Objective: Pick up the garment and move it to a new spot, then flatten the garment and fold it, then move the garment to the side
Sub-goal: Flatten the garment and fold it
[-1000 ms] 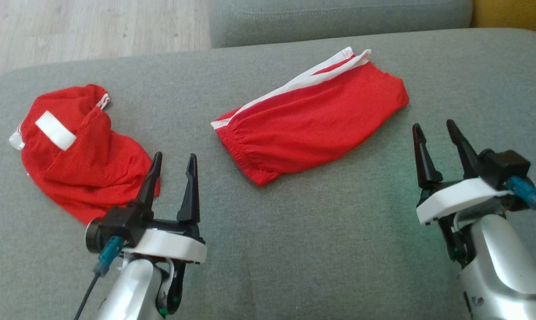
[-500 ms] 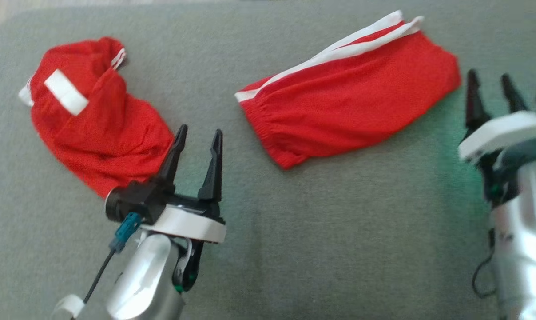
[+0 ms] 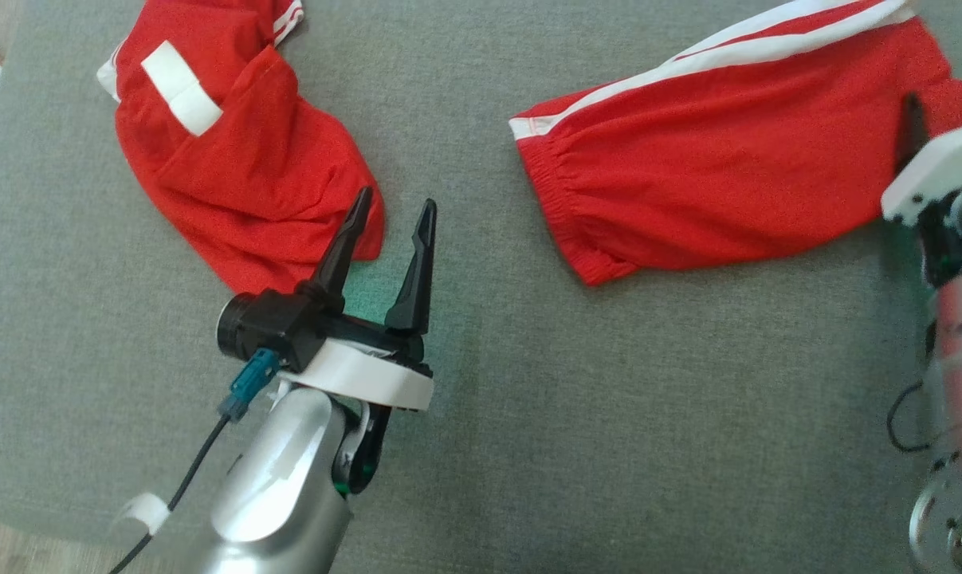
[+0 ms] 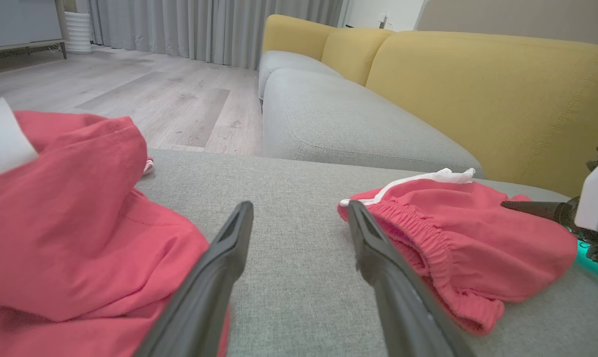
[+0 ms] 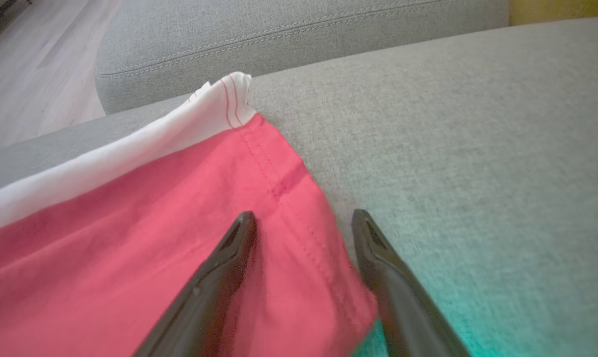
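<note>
Red shorts [image 3: 712, 183] with a white stripe lie flat, far right on the grey sofa cushion [image 3: 608, 414]. The right gripper [image 5: 303, 218] straddles their right hem, fingers spread. The left gripper [image 3: 393, 211], spread and empty, hovers beside a crumpled red garment [image 3: 233, 175], far left.

**Even daylight, local blur**

Diffuse, bright light falls evenly over the grey cushion [image 3: 608, 414]; shadows under the red shorts [image 3: 728, 167] are faint and soft. A teal glow tints the fabric beside the right gripper [image 5: 303, 214], perhaps from a lamp on the arm. In the head view the right forearm [image 3: 959, 343] is blurred. Both wrist views bow lines near their edges; the dark fingers [image 4: 214, 277] at bottom are out of focus.
</note>
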{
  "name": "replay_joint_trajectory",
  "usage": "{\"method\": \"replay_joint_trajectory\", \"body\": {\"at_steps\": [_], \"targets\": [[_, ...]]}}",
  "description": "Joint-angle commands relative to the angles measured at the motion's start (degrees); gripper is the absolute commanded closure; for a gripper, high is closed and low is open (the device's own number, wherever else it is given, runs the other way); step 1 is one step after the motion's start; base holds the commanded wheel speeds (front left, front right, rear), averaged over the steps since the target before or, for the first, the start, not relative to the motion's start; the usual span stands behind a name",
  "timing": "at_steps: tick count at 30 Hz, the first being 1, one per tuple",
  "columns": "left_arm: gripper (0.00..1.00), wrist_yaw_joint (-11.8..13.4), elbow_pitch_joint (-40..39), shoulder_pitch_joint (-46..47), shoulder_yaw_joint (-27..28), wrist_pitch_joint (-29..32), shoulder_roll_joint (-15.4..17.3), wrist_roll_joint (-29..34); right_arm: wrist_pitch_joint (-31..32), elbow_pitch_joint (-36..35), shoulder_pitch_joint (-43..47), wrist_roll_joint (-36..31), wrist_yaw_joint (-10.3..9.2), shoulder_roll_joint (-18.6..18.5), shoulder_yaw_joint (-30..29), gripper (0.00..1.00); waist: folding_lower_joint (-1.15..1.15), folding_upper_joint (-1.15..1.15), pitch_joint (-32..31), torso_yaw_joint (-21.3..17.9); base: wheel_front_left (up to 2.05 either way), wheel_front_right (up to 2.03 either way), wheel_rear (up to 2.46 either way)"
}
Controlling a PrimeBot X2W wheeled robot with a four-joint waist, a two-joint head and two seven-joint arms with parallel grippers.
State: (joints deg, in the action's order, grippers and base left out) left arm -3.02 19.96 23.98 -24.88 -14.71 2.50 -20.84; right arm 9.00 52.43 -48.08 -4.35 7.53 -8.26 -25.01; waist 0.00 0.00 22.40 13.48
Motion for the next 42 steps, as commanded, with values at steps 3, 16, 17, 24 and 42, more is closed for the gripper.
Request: {"method": "replay_joint_trajectory", "body": {"at_steps": [3,16,17,24,42], "targets": [[0.0,0.6,-2.1,2.0,0.8,-0.3,0.4,-0.8,1.0,1.8,-1.8,-2.1,-0.04,0.4,1.0,0.0,0.0,0.0,0.7,0.5,0.0,0.0,0.0],[0.0,1.4,-2.2,2.8,0.7,-0.3,0.4,-1.4,-4.8,6.7,-5.6,-0.1,-0.04,-2.2,7.9,1.0,0.0,0.0,0.2,-2.8,0.0,0.0,0.0],[0.0,1.4,-2.3,2.8,0.8,-0.3,0.4,-1.4,-5.2,6.7,-5.4,0.9,-0.04,-2.5,8.5,1.0,0.0,0.0,-0.2,-3.2,0.0,0.0,0.0],[0.0,1.2,-2.7,1.6,1.7,-0.3,0.4,-0.5,-7.1,5.2,-1.5,8.1,-0.04,-4.3,10.8,1.0,0.0,0.0,-3.2,-6.6,0.0,0.0,0.0],[0.0,-0.1,-3.6,-2.2,2.6,-0.3,0.4,1.7,-7.4,-2.0,10.6,11.2,-0.04,-5.2,2.7,1.0,0.0,0.0,-8.4,-10.3,0.0,0.0,0.0]]}}
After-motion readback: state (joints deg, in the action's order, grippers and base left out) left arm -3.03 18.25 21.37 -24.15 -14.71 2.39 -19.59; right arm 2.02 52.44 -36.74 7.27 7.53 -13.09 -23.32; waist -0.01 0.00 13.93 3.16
